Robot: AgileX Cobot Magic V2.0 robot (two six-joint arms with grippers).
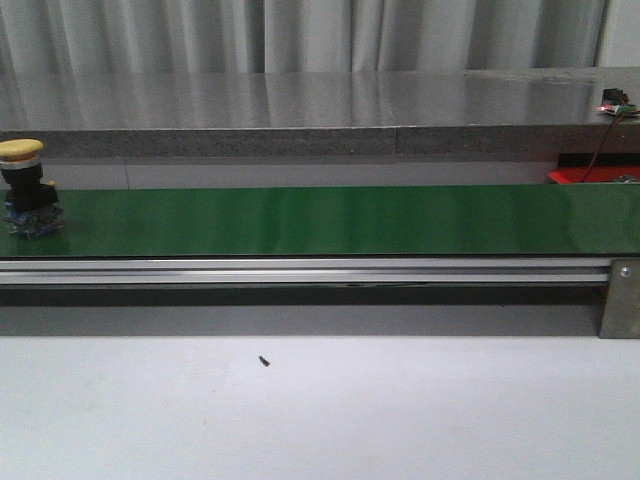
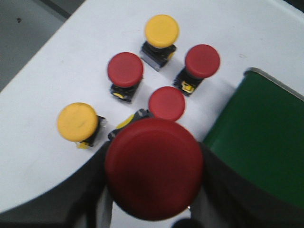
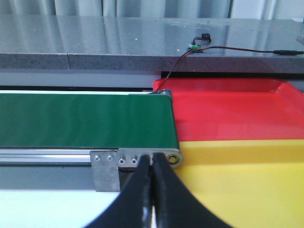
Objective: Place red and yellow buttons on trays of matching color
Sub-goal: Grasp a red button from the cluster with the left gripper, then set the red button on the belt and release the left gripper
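Note:
In the left wrist view my left gripper [image 2: 154, 197] is shut on a large red button [image 2: 153, 166], held above a white table. Below it lie loose buttons: red ones [image 2: 125, 69], [image 2: 203, 61], [image 2: 166, 103] and yellow ones [image 2: 162, 31], [image 2: 77, 122]. A yellow button [image 1: 22, 152] stands upright on the far left of the green belt [image 1: 330, 220]. My right gripper [image 3: 152, 157] is shut and empty, by the belt's end [image 3: 85, 118]. Past that end lie a red tray [image 3: 228, 107] and, nearer, a yellow tray [image 3: 237, 180]. The red tray shows as a sliver in the front view [image 1: 590, 172]. Neither gripper shows in the front view.
A grey stone ledge [image 1: 300, 110] runs behind the belt, with a small circuit board and wire [image 3: 197, 46] on it. The belt's metal rail [image 1: 300, 270] and end bracket [image 3: 105, 168] stand in front. The belt's corner [image 2: 266, 133] lies beside the loose buttons.

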